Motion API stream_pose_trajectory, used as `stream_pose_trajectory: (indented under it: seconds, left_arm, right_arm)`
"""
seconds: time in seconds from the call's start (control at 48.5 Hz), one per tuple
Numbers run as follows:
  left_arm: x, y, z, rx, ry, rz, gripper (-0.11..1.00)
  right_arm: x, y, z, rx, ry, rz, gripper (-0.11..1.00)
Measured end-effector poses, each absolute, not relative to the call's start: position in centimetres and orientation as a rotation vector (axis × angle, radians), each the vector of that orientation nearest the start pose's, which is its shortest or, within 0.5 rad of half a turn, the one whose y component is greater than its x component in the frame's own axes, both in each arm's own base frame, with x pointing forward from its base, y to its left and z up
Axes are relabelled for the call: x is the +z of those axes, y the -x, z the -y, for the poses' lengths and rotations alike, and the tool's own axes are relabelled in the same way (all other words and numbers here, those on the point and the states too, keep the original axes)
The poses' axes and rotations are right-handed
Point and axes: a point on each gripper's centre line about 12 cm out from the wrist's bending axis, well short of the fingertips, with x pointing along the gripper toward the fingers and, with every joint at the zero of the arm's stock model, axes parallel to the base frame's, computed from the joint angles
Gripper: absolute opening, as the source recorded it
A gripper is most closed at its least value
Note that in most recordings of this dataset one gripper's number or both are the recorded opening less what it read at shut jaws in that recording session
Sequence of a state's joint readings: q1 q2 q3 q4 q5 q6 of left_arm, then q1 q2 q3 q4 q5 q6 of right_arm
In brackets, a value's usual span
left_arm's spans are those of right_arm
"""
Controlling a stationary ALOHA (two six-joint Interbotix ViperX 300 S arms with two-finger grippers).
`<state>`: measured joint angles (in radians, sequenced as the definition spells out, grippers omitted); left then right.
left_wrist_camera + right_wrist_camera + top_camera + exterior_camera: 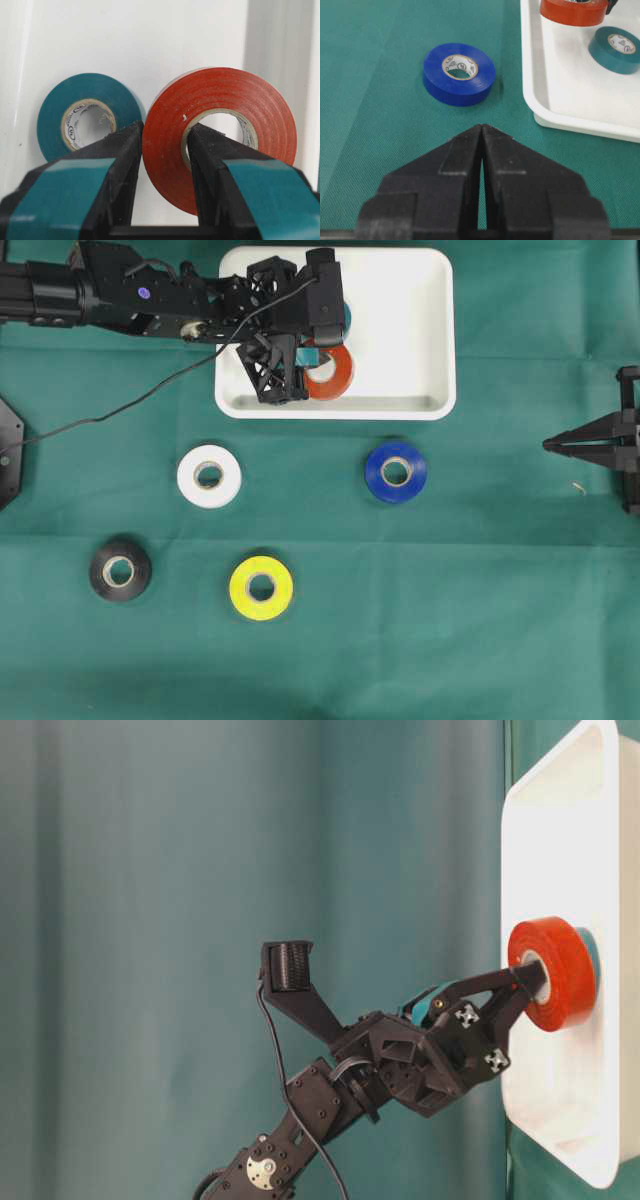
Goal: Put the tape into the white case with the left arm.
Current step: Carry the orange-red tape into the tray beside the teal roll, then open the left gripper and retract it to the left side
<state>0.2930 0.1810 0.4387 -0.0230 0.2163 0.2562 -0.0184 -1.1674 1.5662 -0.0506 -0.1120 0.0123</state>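
The red tape roll (220, 135) is being pinched by the left gripper (162, 150) over the white case (430, 330) — one finger through the core, one outside the wall. A teal roll (87, 117) is lying inside the case, beside it. The right gripper (481, 150) is being kept closed and empty, well apart from the case — over the right edge of the table.
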Motion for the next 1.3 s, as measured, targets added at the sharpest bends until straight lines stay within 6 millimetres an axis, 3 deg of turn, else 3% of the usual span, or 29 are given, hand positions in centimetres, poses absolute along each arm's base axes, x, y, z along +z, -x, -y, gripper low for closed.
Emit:
stream_pose_trajectory:
  seconds: [0.144, 0.351, 0.433, 0.929, 1.053, 1.3]
  left_arm:
    - [14.9, -41.7, -12.7, 0.176, -0.091, -0.855, 0.29]
    - [15.0, -41.8, -12.7, 0.176, -0.094, -0.849, 0.86]
    - [15.0, -41.8, -12.7, 0.177, -0.094, -0.848, 0.98]
    - [16.1, -41.3, -12.5, 0.182, -0.092, -0.825, 0.97]
    - [17.2, -40.2, -11.2, 0.165, -0.102, -0.805, 0.97]
    - [20.0, -38.1, -6.9, 0.094, -0.12, -0.743, 0.97]
  right_arm:
    - [15.0, -13.7, 0.2, -0.007, 0.034, -0.287, -0.09]
    - [15.0, -13.7, 0.2, -0.007, 0.036, -0.287, -0.09]
    - [15.0, -13.7, 0.2, -0.007, 0.036, -0.287, -0.09]
    - [15.0, -13.7, 0.2, -0.007, 0.036, -0.287, -0.09]
    - [15.0, -13.7, 0.2, -0.007, 0.036, -0.287, -0.09]
    - [15.0, -13.7, 0.2, -0.01, 0.034, -0.286, -0.09]
